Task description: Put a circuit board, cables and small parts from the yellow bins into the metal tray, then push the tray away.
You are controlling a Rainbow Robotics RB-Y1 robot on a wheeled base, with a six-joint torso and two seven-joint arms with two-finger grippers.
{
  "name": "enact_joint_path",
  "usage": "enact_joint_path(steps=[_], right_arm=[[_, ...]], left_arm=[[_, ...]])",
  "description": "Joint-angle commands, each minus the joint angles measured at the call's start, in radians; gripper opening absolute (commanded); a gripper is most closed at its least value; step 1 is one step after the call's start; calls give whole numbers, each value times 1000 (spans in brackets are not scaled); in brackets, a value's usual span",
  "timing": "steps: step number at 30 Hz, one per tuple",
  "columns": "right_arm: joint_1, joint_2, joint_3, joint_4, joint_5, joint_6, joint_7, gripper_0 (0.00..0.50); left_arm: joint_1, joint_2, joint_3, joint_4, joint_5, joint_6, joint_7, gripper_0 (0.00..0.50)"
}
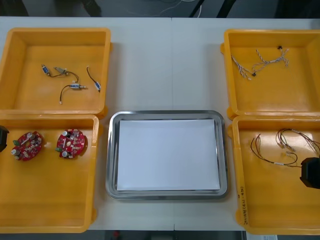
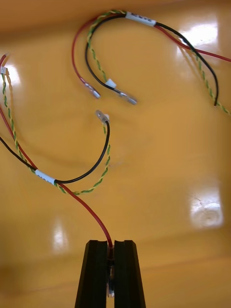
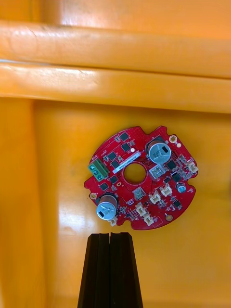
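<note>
Metal tray [image 1: 113,150], white inside, sits mid-table between the near left bin [image 1: 50,200] and near right bin [image 1: 270,210]. We see narrow strips of table [image 1: 165,65] at its sides and a wider stretch beyond its far rim. Left gripper [image 3: 109,234]: fingers pressed together, holding nothing, a round red circuit board [image 3: 139,183] just past the tips. Right gripper [image 2: 111,242]: fingers closed on the red lead of a red, black and green-yellow cable [image 2: 45,177]. The front view's edges cut off both grippers. Cable sleeves, board label and bin-wall print: unreadable.
</note>
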Motion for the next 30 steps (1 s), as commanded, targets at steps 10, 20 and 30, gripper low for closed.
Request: enact_joint_path(steps=[10,20,30], right_arm=[[152,-94,-38,-36,12,-92,-46,0],[198,-102,-46,-36,35,-126,-46,0],[212,-102,-46,-36,30,-131,-45,0]], left_arm=[[-28,33,33,-28,24,4,-11,500],[-28,33,34,-26,25,-5,18,500],[-26,7,33,20,34,-28,26,500]])
